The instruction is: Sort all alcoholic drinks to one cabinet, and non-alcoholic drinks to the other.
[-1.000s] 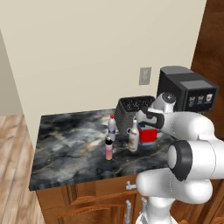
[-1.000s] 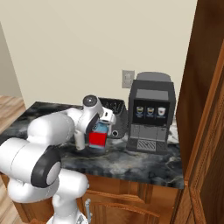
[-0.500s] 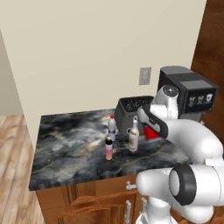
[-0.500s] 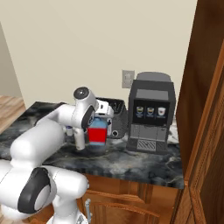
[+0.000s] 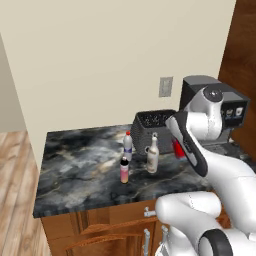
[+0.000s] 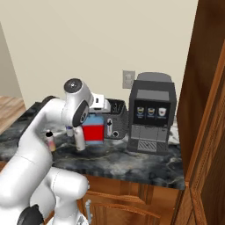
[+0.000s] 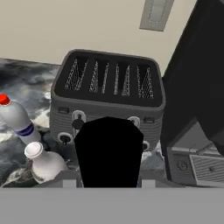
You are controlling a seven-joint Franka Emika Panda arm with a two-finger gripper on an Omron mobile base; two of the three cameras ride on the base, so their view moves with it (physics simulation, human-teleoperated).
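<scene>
I have the gripper (image 6: 93,132) closed on a red and blue carton (image 6: 92,130), which hangs just in front of the toaster (image 5: 153,124), clear of the counter. In the hand view the carton (image 7: 108,151) is a dark block at 6 o'clock, with the toaster at 12. It looks light and stiff, its flat sides giving the pads good purchase, but a carton can crush if squeezed hard, so I'd keep the grip mid-body and the carton upright.

On the marble counter (image 5: 80,170) I count three bottles: a clear one with a red cap (image 5: 128,145), a white one (image 5: 152,154) and a small pink-orange one (image 5: 124,170). All look rigid and smooth, likely slippery, best taken around the body below the neck. One toaster, one coffee machine (image 6: 151,113).

The reddish-brown cabinet (image 6: 206,110) stands at 3 o'clock in the right base view, just beside the coffee machine.
</scene>
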